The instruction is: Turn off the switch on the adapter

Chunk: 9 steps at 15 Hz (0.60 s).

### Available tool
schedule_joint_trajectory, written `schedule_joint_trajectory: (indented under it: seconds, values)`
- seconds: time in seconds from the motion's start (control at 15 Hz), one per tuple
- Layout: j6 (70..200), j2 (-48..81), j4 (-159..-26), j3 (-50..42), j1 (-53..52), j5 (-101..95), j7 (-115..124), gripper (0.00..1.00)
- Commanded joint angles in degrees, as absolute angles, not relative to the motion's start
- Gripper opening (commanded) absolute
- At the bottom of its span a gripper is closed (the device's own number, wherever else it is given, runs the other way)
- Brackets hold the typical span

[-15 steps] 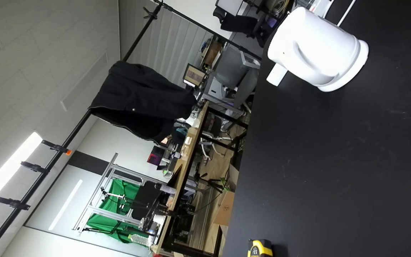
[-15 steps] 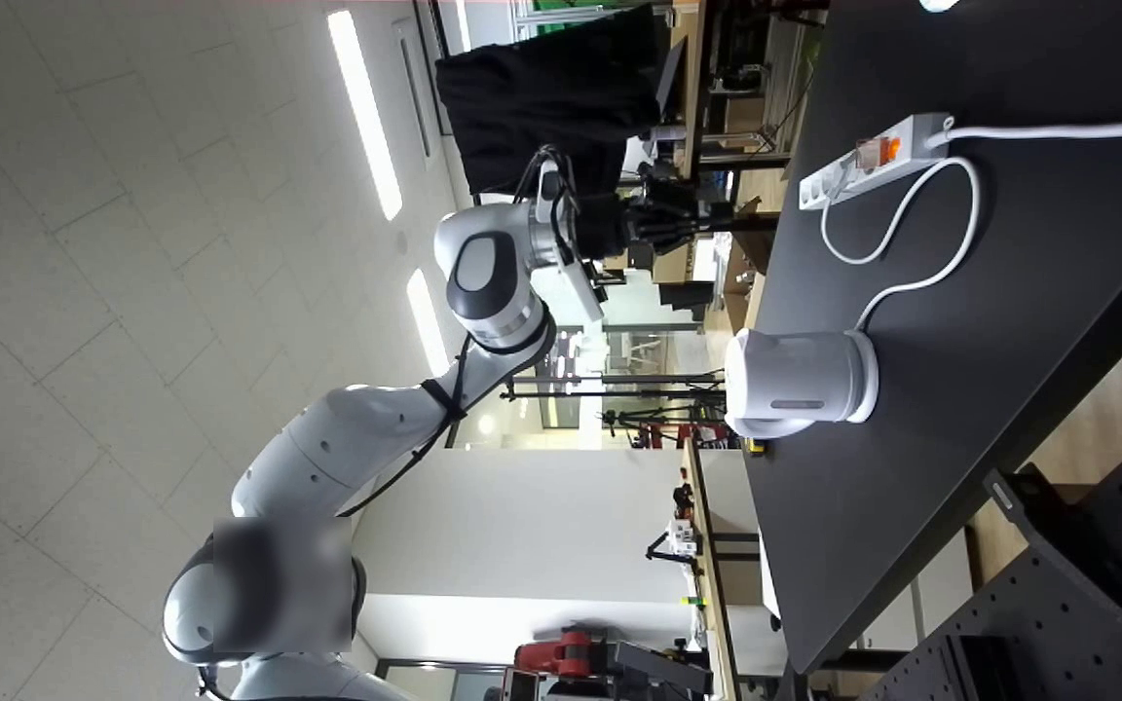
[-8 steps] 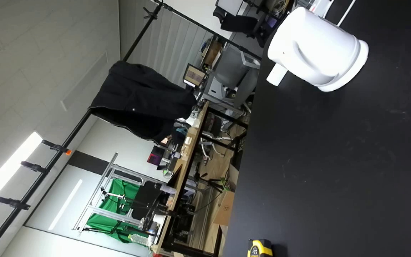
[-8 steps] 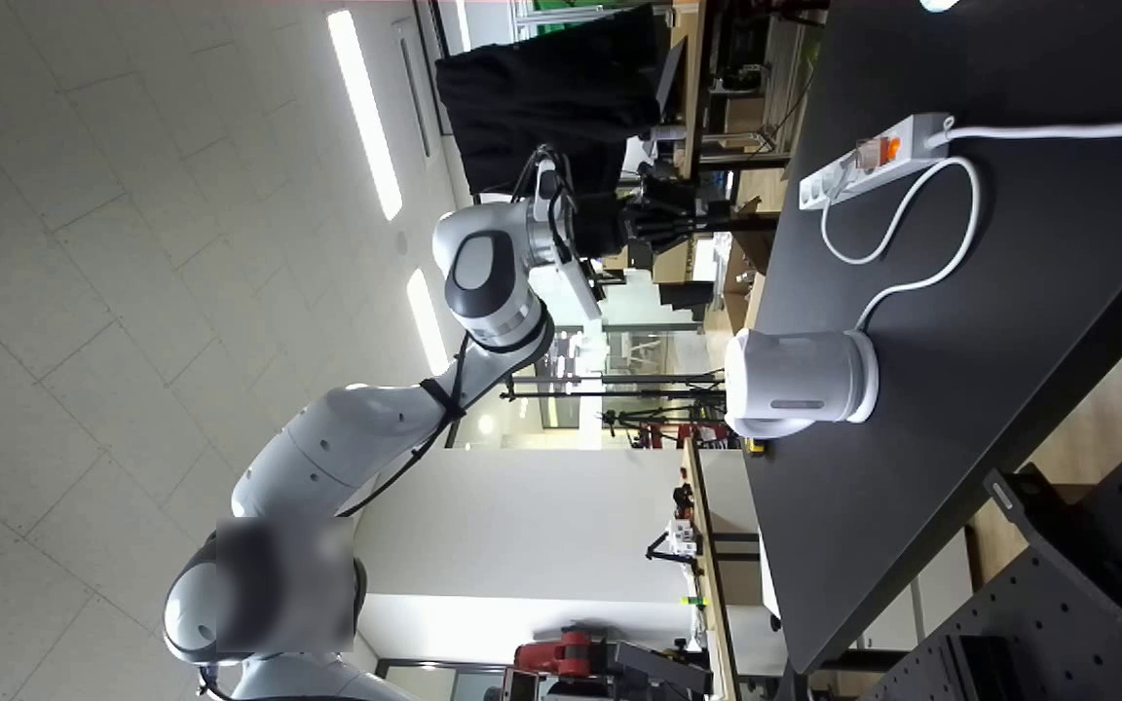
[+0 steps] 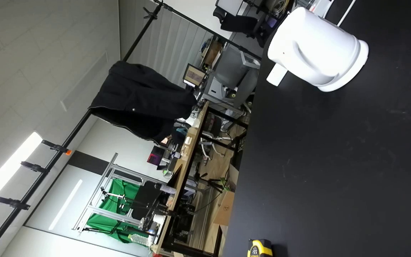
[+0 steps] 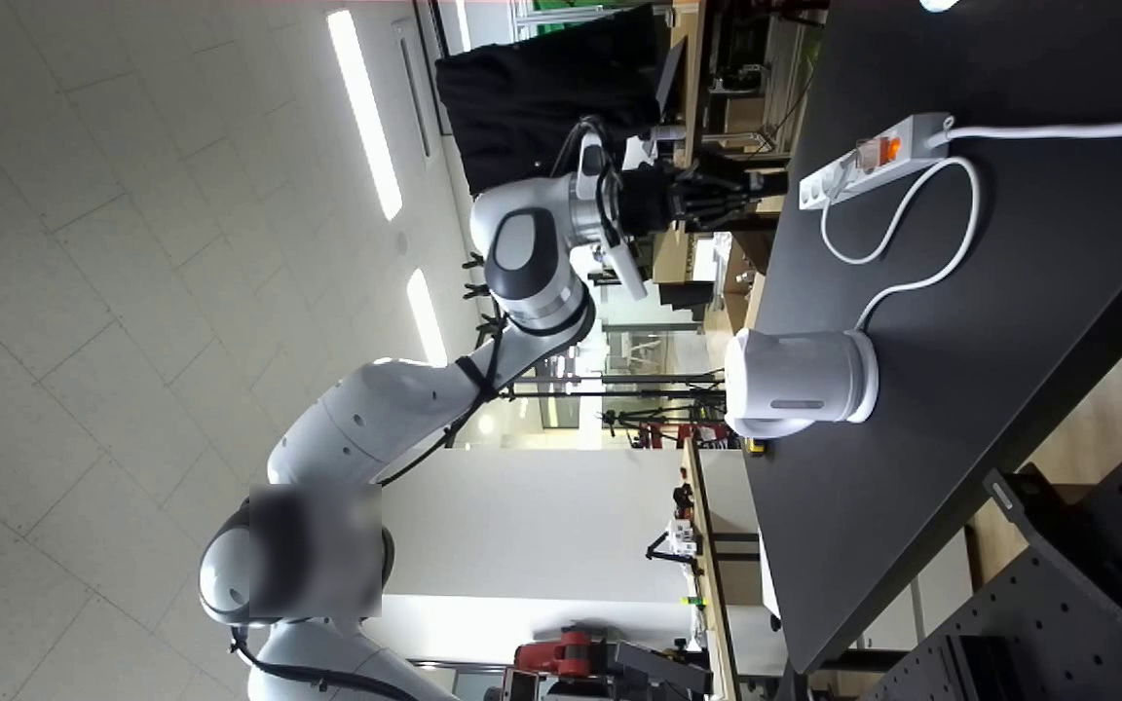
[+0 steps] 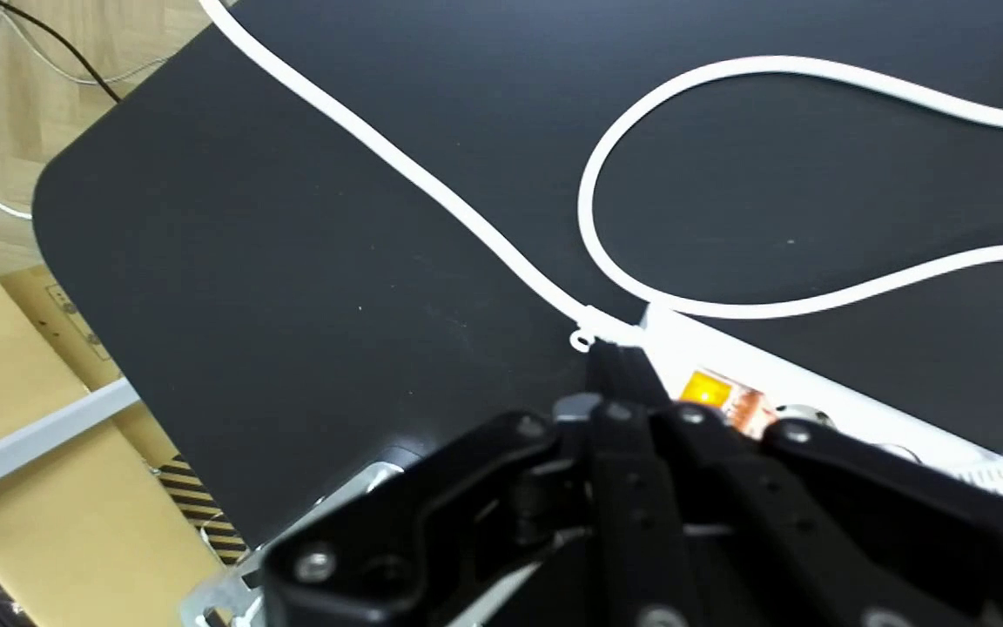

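The table [image 6: 912, 467] bears an adapter [image 6: 882, 167] and a kettle [image 6: 800, 375], contents hidden, the claw [image 7: 625, 364] closed.

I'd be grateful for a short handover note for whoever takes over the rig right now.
Pincer: shut, nothing seen in it; it is still well above the adapter and coming down, no contact visible.
Adapter: on the table, with the kettle standing farther along and its lead running to the adapter.
Switch: glowing orange, so probably on.
Done: pincer is on its way down to the switch.
Left: press it off, check the glow goes out, back away.
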<state>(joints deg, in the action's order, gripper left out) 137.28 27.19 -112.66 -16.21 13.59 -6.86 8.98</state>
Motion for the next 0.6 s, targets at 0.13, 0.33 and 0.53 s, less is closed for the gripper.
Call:
schedule_joint_trajectory:
  seconds: [0.13,0.33,0.53]
  values:
    - [142.69,35.87,-107.31,-16.44,15.9,-2.52,11.25,0.0]
    - [145.71,38.34,-105.84,-15.49,17.22,2.18,10.91,0.0]
    - [146.9,39.71,-104.6,-14.11,18.38,6.57,10.36,0.0]
